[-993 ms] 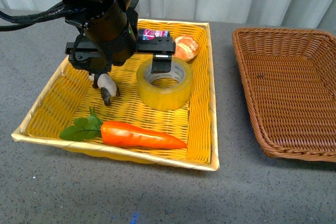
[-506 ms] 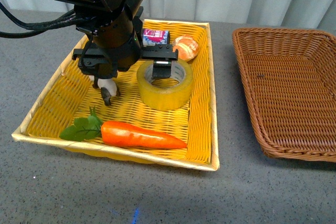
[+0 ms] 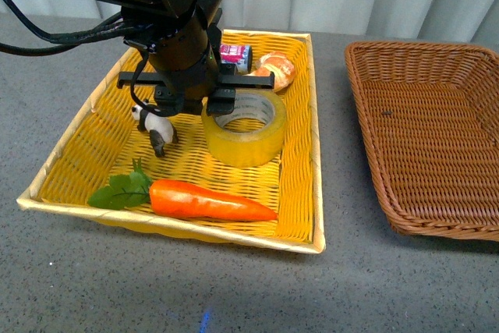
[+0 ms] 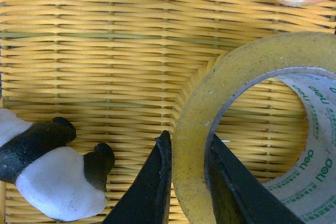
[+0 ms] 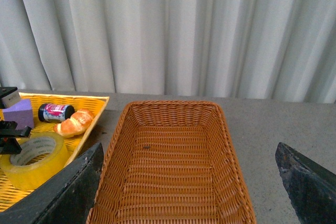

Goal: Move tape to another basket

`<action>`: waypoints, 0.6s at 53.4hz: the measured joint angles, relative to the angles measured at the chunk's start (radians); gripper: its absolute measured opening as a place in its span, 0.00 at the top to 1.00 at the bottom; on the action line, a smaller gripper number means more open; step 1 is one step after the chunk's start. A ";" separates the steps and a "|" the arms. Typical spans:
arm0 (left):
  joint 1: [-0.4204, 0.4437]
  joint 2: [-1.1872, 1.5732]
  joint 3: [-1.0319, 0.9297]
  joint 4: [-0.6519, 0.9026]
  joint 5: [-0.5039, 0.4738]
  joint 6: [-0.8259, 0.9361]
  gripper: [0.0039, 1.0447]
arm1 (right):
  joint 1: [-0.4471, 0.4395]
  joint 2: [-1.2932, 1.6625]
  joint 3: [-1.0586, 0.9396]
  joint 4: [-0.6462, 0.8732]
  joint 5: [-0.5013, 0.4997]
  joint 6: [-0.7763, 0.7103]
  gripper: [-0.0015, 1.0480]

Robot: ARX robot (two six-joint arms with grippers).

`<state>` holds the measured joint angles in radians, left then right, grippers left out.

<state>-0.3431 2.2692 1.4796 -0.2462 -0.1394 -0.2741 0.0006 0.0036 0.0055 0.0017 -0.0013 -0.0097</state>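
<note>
Tape (image 3: pixel 246 144), carrot (image 3: pixel 209 201), panda (image 3: pixel 158 125) lie in yellow basket (image 3: pixel 78 150).

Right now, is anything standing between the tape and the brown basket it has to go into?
Only basket walls. The tape sits in the yellow basket, so it must clear that rim and the sloped side of the brown basket. Nothing visible stands on the table strip between them.
</note>
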 joint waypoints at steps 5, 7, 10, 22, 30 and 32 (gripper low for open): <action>0.000 0.000 0.005 -0.006 0.002 0.000 0.85 | 0.000 0.000 0.000 0.000 0.000 0.000 0.09; 0.000 0.000 0.008 -0.006 0.011 -0.001 0.85 | 0.000 0.000 0.000 0.000 0.000 0.000 0.09; 0.001 -0.002 0.013 -0.015 0.021 0.006 0.85 | 0.000 0.000 0.000 0.000 0.000 0.000 0.09; 0.029 -0.105 0.020 0.030 0.167 0.307 0.86 | 0.000 0.000 0.000 0.000 0.000 0.000 0.09; 0.034 -0.176 0.102 0.019 0.256 0.613 0.86 | 0.000 0.000 0.000 0.000 0.000 0.000 0.09; 0.032 -0.184 0.124 -0.004 0.294 0.684 0.86 | 0.000 0.000 0.000 0.000 0.000 0.000 0.09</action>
<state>-0.3107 2.0853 1.6032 -0.2504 0.1543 0.4099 0.0006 0.0036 0.0055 0.0017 -0.0013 -0.0097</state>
